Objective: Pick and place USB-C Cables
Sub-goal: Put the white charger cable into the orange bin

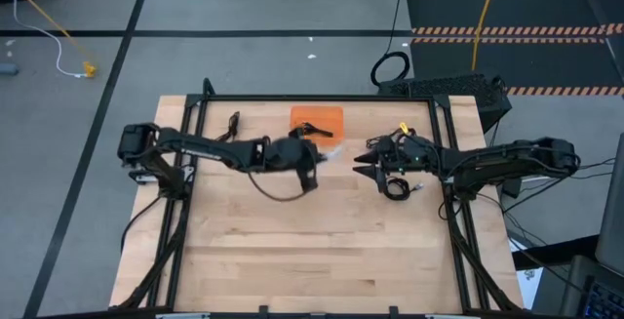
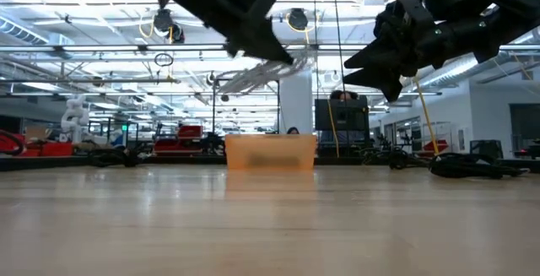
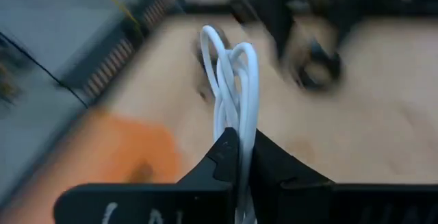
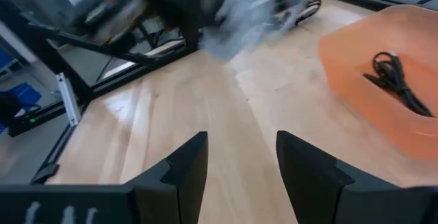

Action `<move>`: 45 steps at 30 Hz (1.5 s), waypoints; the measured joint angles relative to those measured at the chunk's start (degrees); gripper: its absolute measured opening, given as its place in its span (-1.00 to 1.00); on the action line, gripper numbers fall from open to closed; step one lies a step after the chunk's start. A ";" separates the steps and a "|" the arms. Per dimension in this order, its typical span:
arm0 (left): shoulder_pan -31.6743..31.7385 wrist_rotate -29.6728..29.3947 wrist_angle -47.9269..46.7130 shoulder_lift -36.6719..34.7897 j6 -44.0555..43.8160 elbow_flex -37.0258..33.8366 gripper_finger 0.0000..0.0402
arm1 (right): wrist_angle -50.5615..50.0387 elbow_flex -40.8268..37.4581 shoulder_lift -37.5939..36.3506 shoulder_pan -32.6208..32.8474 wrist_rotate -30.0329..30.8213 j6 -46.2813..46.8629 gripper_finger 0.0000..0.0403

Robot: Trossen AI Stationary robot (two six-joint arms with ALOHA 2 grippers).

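Observation:
My left gripper [image 1: 318,161] hangs above the table's middle, just near of the orange tray [image 1: 331,116], shut on the white USB-C cable [image 3: 236,80]. The low view shows that cable [image 2: 263,74] high above the tabletop. One black cable [image 4: 393,77] lies inside the tray. Another black cable [image 1: 234,122] rests on the table left of the tray. A third black coil [image 1: 395,188] lies under my right arm. My right gripper [image 1: 363,166] is open in the air right of centre, its fingers [image 4: 185,166] around nothing. My left gripper pinches the white cable's bundled strands [image 3: 237,118] between its two fingers [image 3: 222,157]. Several loops [image 3: 217,46] stick out past the fingertips. The cable is lifted clear of the table, and the fingers slant down toward the table's right.
The table is light wood with a black frame [image 1: 322,98] along its edges. Bare wood [image 1: 312,251] fills the near half. A thick black cable loop [image 1: 390,68] and a yellow cord [image 1: 58,26] lie on the floor beyond the table.

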 joint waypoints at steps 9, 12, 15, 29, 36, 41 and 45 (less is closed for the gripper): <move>11.32 -1.46 11.09 0.43 4.93 0.11 -0.91 | -0.13 -0.04 0.00 1.88 0.11 -0.02 -0.18; 14.78 -1.43 11.27 0.56 2.46 0.11 -0.91 | -0.35 -0.04 0.00 1.94 0.56 -0.07 -0.18; 17.46 -1.34 11.67 1.81 -0.41 0.13 -0.91 | -0.48 -0.04 0.00 1.94 1.94 -0.03 -0.18; 20.97 3.57 13.45 9.35 -4.61 0.11 -0.90 | -0.76 -1.41 0.00 1.92 3.15 -0.39 -0.18; 21.88 3.55 14.01 9.35 -5.70 0.11 -0.64 | -0.79 -3.34 0.00 1.90 6.35 -0.42 -0.18; 23.16 3.51 14.13 9.35 -6.01 0.11 -0.32 | -2.04 -3.80 -0.02 0.79 11.04 -2.40 -0.13; 23.70 3.51 14.10 9.35 -7.64 0.11 -0.11 | -6.33 -3.80 -0.02 -0.54 12.99 -2.64 -0.06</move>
